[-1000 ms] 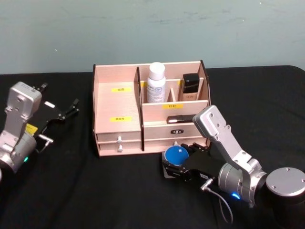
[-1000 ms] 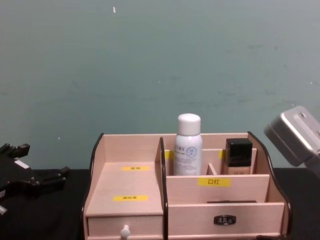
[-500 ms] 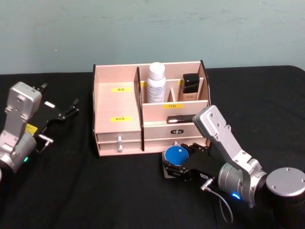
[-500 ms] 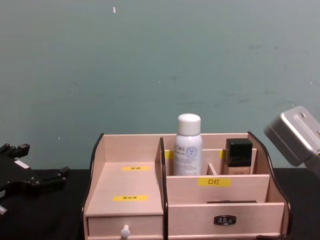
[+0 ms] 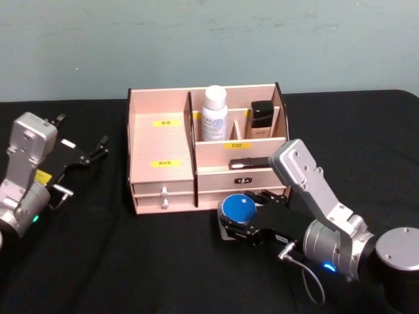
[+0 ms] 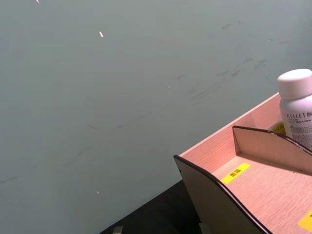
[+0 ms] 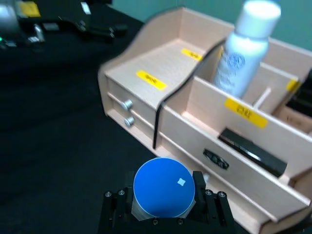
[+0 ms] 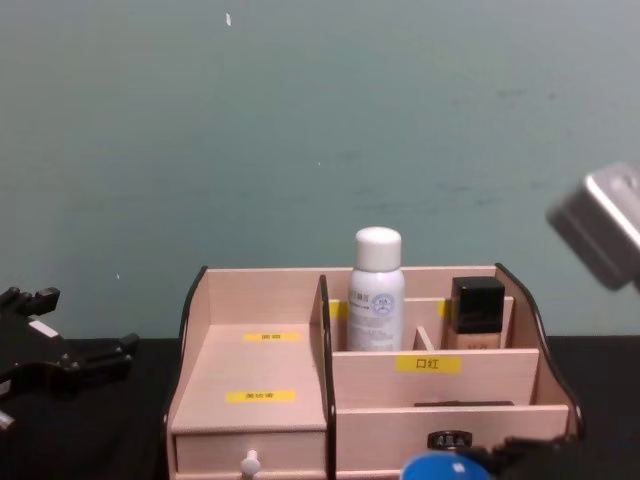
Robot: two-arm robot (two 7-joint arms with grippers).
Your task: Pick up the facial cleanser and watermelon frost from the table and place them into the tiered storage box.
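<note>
My right gripper (image 5: 239,221) is shut on a small round container with a blue top (image 5: 238,208), held just above the table in front of the tiered storage box (image 5: 162,140). The blue top (image 7: 164,186) sits between the black fingers (image 7: 208,207) and peeks over the lower edge of the chest view (image 8: 432,467). I cannot tell whether it is the facial cleanser or the watermelon frost. A white bottle (image 5: 214,113) stands upright in a rear compartment of the box (image 8: 260,370). My left gripper (image 5: 84,134) rests open at the table's left side.
A black square-capped bottle (image 5: 262,114) stands in the rear right compartment, and a dark slim item (image 5: 245,163) lies in the tier below it. Two small drawers with knobs (image 5: 164,196) face me. Black tabletop lies open in front and to the left.
My right gripper has lifted the blue-topped container off the table and drawn it slightly left and nearer; its top now shows at the chest view's lower edge. The left arm has not moved.
</note>
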